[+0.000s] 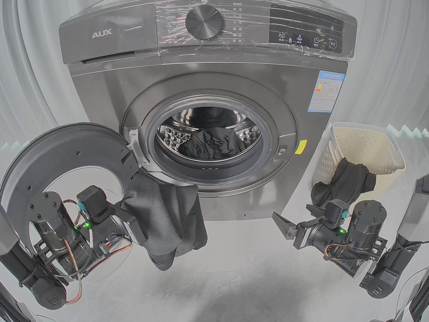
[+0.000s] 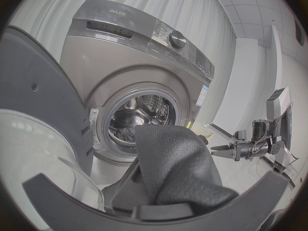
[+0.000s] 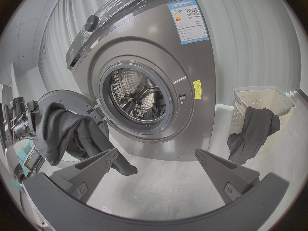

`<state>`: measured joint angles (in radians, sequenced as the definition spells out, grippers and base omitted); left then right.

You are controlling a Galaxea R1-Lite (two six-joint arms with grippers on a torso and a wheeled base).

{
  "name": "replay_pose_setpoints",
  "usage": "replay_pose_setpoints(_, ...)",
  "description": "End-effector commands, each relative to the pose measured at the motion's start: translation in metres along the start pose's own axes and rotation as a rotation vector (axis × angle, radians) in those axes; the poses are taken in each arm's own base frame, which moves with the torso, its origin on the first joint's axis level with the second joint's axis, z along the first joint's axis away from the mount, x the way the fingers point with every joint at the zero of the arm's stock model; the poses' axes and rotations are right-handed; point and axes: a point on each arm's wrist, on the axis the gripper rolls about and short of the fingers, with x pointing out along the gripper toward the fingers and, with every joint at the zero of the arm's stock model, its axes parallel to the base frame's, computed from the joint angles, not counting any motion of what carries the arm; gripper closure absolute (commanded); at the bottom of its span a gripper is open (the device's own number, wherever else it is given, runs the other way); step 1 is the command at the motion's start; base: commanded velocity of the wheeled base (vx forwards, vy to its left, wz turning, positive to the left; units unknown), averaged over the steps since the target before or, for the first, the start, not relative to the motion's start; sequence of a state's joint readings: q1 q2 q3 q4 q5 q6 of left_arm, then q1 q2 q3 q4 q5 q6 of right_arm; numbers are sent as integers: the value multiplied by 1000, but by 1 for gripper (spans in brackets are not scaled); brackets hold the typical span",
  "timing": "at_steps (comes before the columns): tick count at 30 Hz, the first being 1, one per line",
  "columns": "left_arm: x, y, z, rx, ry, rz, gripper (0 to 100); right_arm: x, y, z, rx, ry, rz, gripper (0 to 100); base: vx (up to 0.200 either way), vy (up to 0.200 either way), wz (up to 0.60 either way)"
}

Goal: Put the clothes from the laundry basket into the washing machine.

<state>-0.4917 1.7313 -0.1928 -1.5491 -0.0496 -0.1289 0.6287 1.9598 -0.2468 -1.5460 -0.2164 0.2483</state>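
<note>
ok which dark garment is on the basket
The garment draped over the laundry basket rim; another lies in the drum, the third garment hangs from the left gripper.

A pleated, pale curtain [image 1: 393, 68] hangs across the back of the room and reaches down to the floor [image 1: 250, 264]. The floor is pale and glossy, with faint tile joints. A ceiling [image 2: 253, 13] of square panels runs overhead. Beside the curtain stands a plain white wall [image 2: 237, 90], with a dark skirting strip [image 2: 221, 130] along its foot.
</note>
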Motion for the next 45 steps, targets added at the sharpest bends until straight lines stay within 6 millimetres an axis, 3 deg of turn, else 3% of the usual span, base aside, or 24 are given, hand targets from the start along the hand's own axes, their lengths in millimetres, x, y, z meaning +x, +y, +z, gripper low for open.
replay_pose_setpoints(1, 2, 0, -5, 1, 20, 1, 100, 0, 0, -1, -1, 3, 0, 0, 0, 0, 0)
replay_pose_setpoints(7, 2, -2, -7, -1, 30, -4, 100, 0, 1, 0, 3, 1, 2, 0, 200, 0, 0)
replay_pose_setpoints(16, 1, -4, -8, 11, 37, -13, 100, 1, 0, -1, 4, 2, 3, 0, 0, 0, 0)
replay_pose_setpoints(28, 0, -8, -11, 8, 48, -30, 100, 0, 3, -1, 3, 2, 11, 0, 200, 0, 0)
replay_pose_setpoints(45, 11, -35, -23, 13, 84, -95, 100, -4, 11, -2, -2, 5, 36, 0, 0, 0, 0)
